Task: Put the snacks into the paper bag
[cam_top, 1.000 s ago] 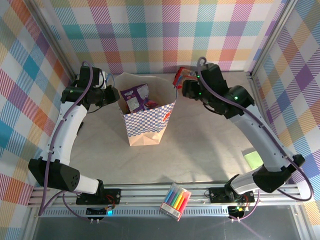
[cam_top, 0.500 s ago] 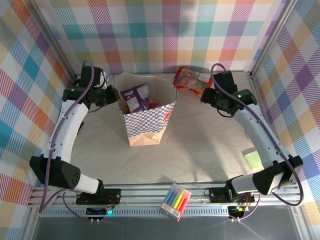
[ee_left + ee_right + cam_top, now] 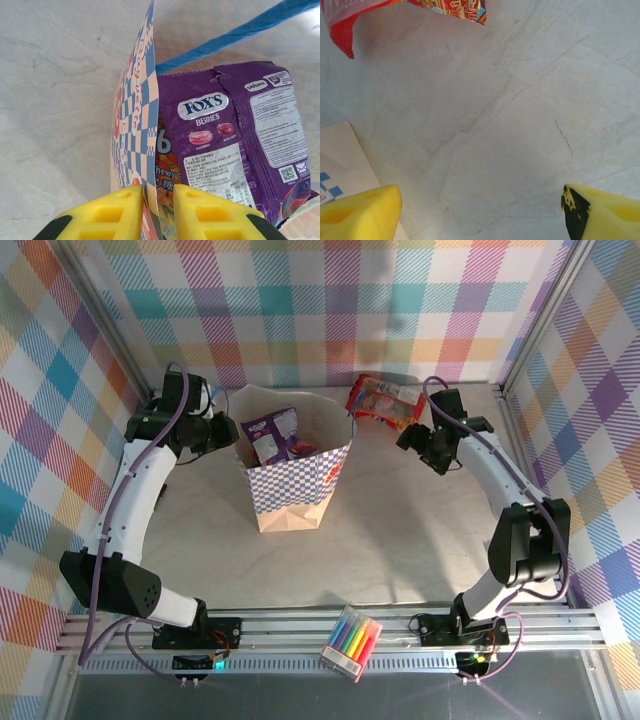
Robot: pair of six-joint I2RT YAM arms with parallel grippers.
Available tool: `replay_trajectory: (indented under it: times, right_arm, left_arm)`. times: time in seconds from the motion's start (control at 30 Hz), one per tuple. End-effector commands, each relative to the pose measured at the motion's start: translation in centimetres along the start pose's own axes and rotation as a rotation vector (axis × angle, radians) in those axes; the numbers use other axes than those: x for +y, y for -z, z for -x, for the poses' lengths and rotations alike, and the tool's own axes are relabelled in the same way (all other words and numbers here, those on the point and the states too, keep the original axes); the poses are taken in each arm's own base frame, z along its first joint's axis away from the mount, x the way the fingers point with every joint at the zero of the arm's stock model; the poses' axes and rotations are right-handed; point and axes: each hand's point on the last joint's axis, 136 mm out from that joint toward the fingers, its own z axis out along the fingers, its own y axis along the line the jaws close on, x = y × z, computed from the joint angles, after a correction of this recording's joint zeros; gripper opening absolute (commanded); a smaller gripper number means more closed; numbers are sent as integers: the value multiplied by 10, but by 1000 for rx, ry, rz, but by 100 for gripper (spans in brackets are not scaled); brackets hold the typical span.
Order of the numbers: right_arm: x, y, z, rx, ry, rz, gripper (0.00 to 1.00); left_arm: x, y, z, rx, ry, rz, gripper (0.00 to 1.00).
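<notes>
From above, the left gripper (image 3: 225, 432) sits at the left rim of the paper bag (image 3: 300, 480). The bag stands upright on the tabletop (image 3: 400, 530), a little left of centre and towards the back wall. The overhead view does not show how the jaws stand. The left wrist camera does: the two yellow fingers (image 3: 107, 212) are partly open around the bag's thin wall, which runs up between them.

That close view also lets the purple packet (image 3: 240, 140) be read. It is a glossy Fox's Berries pack with a crimped top edge, lying inside the bag against the wall. Beneath it is a slice of an orange packet (image 3: 167, 185) with part of its lettering visible, and a blue cord handle (image 3: 240, 35) crosses above. From overhead the bag shows a tan mouth standing open, a blue-and-white checked band and an orange round logo on its near face.

A red packet (image 3: 385, 402) with a busy multicolour print lies on the tabletop just right of the bag's mouth, outside it. The right gripper (image 3: 415, 435) hangs just beside this packet, on its near side. In its wrist camera the yellow fingers (image 3: 360, 210) are spread wide over bare tabletop with nothing between them, and the packet's red corner is at the upper left. A pack of markers (image 3: 351, 642) rests on the near rail.
</notes>
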Motion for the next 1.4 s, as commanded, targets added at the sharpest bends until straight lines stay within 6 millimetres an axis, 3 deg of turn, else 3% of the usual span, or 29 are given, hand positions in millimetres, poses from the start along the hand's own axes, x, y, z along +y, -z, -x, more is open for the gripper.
replay_trajectory:
  times: [0.0, 0.63, 0.97, 1.03, 1.17, 1.23, 1.33, 1.37]
  right_arm:
    - [19, -10, 17, -8, 3, 62, 84]
    - [15, -124, 72, 62, 208, -149, 82]
    - [21, -151, 98, 49, 297, -177, 77]
    - [21, -153, 100, 45, 309, -178, 68]
    - [18, -157, 100, 50, 329, -184, 28]
    - [17, -157, 98, 59, 341, -187, 15]
    - [14, -153, 92, 80, 341, -196, 0]
    - [12, -150, 88, 92, 338, -196, 0]
  left_arm:
    - [3, 6, 5, -8, -13, 19, 24]
    - [8, -2, 12, -16, -7, 54, 23]
    - [13, -4, 12, -17, -4, 79, 23]
    - [13, -4, 11, -17, -5, 83, 23]
    - [15, -6, 11, -15, -5, 88, 22]
    - [14, -5, 10, -14, -6, 84, 22]
    - [14, -4, 9, -14, -5, 82, 22]
    - [13, -2, 9, -17, -6, 77, 22]
